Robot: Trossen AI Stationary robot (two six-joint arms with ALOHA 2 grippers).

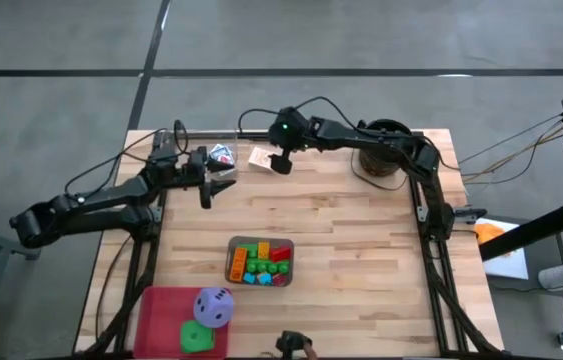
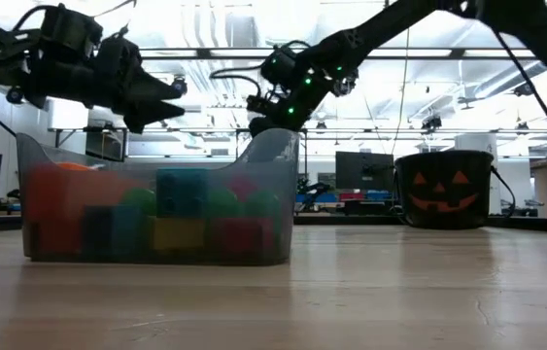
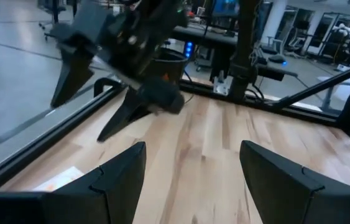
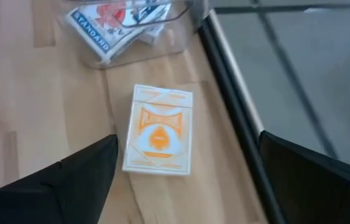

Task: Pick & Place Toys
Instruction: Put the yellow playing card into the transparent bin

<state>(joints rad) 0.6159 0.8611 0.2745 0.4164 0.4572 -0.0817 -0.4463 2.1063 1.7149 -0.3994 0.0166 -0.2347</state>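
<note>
Cards are the matter at the far edge of the tabletop: my right hand hangs just above the orange-backed card pack, its two fingers spread wide to either side and touching nothing, so the pack lies flat and free on the wood. I judge that the hand is wide like this because it is either letting the pack go or lining up over it; I cannot say which. Just beside the pack is a clear case with a second pack marked "STANDARD", near the black rail at the tabletop's edge. My left hand waits close by on the same far side, half open and empty, pointing toward the right arm. The small bright blocks sit together in the grey tray at the middle, probably so that they do not scatter. The purple die and the green die rest in the pink bin at the near left corner. The black bucket stands at the far right, well apart from the cards.
</note>
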